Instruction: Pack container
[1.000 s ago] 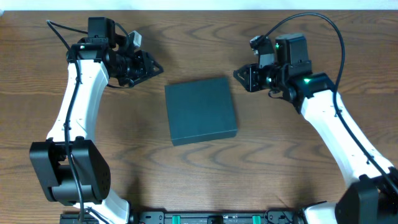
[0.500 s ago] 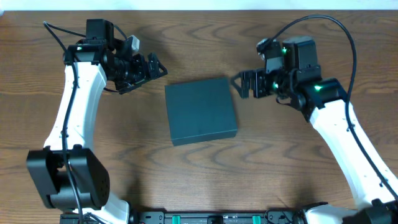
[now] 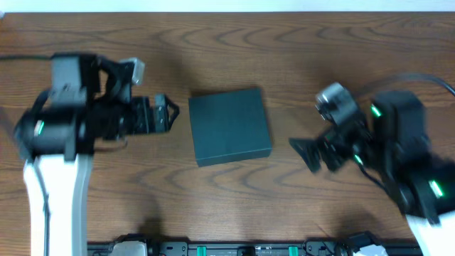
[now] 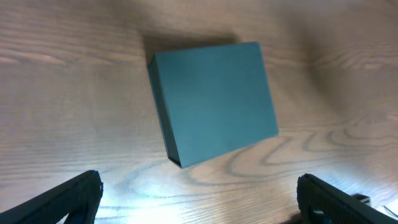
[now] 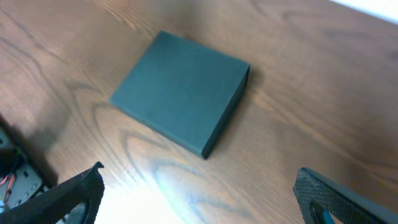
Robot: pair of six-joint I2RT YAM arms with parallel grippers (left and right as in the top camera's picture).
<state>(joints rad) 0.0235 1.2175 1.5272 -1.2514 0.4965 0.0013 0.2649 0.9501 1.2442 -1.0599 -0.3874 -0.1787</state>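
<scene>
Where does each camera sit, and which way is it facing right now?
Overhead: fixed above the table, facing straight down at the container; left gripper and right gripper show, flanking it.
Left wrist: raised, looking down at the container; own fingertips in the bottom corners.
Right wrist: looks down obliquely at it; own fingertips in bottom corners.
Shared: all three see the closed container.

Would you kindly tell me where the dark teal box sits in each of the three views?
Overhead: the container lies at the centre of the picture.
Left wrist: the container is upper centre.
Right wrist: the container is upper centre-left, turned diagonally.
Shared landmark: the wood-grain table beneath it.
</scene>
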